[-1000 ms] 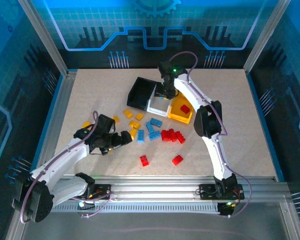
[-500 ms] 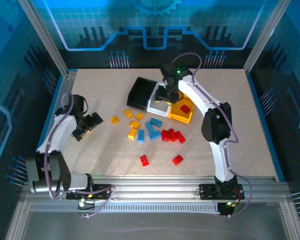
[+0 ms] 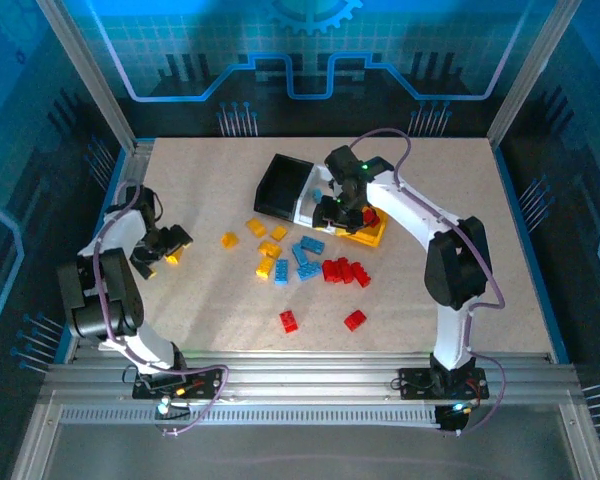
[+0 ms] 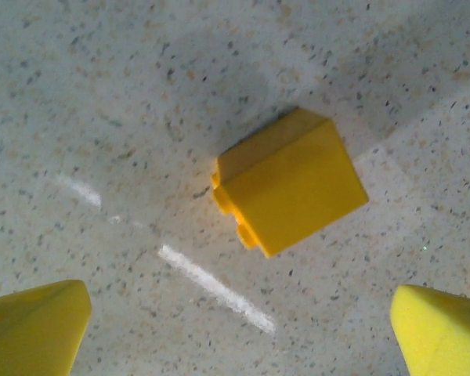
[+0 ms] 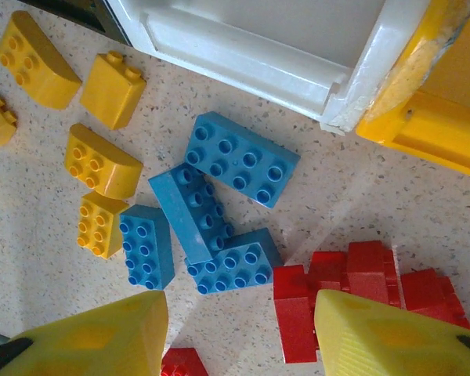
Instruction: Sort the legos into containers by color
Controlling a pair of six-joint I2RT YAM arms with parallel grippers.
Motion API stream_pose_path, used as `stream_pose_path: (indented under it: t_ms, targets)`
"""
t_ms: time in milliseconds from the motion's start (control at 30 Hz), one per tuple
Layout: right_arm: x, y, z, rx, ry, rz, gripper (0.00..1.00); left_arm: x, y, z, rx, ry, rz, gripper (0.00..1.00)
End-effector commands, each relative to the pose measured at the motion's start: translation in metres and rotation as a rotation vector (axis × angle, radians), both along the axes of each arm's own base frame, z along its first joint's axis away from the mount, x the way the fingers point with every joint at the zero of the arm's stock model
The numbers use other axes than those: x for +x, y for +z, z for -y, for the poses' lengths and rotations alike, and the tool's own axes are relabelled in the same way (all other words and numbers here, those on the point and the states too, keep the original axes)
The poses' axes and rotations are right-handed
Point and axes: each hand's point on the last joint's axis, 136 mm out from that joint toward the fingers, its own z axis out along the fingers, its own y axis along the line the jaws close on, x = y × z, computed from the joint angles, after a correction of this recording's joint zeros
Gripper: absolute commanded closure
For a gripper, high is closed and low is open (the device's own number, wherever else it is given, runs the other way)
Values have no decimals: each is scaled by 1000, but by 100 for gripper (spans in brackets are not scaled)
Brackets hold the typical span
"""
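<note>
Yellow-orange studded plastic brick (image 4: pixel 290 182) lying with studs sideways on the speckled tabletop (image 4: pixel 102 94), directly under the left gripper (image 4: pixel 235 333); yellow fingertips (image 4: pixel 31 325) spread wide, nothing between them. Right gripper (image 5: pixel 243 337) only partly open and empty, above the light blue studded bricks (image 5: pixel 211 211) and red bricks (image 5: pixel 352 294), near the open white plastic bin (image 5: pixel 243 47) and yellow-orange bin (image 5: pixel 431 117). Black open-top bin (image 3: pixel 283 185) just beside the white one.

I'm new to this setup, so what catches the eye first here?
A bright scatter of yellow, blue and red legos sits mid-table, with black, white and yellow-orange bins just beyond it. Near the left edge, the left tool hangs open over a lone yellow brick.
</note>
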Motion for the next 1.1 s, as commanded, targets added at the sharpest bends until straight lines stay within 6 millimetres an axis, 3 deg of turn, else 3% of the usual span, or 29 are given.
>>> stream_pose_path:
  t_ms: [0, 267, 433, 767, 1067]
  targets:
    - [-3, 6, -11, 42, 12, 5, 46, 17, 1, -9, 11, -31, 19, 2]
    - [-4, -1, -12, 38, 16, -14, 47, 37, -10, -14, 4, -63, 0, 8]
    - [0, -2, -12, 34, 21, -15, 48, 44, -17, -7, -50, -70, -3, 16]
    - [7, 0, -26, 30, 23, -7, 50, 30, -29, 13, -134, -120, -8, 27]
    - [-4, -1, -32, -4, 34, -2, 52, 25, -30, 22, -170, -154, 8, 41]
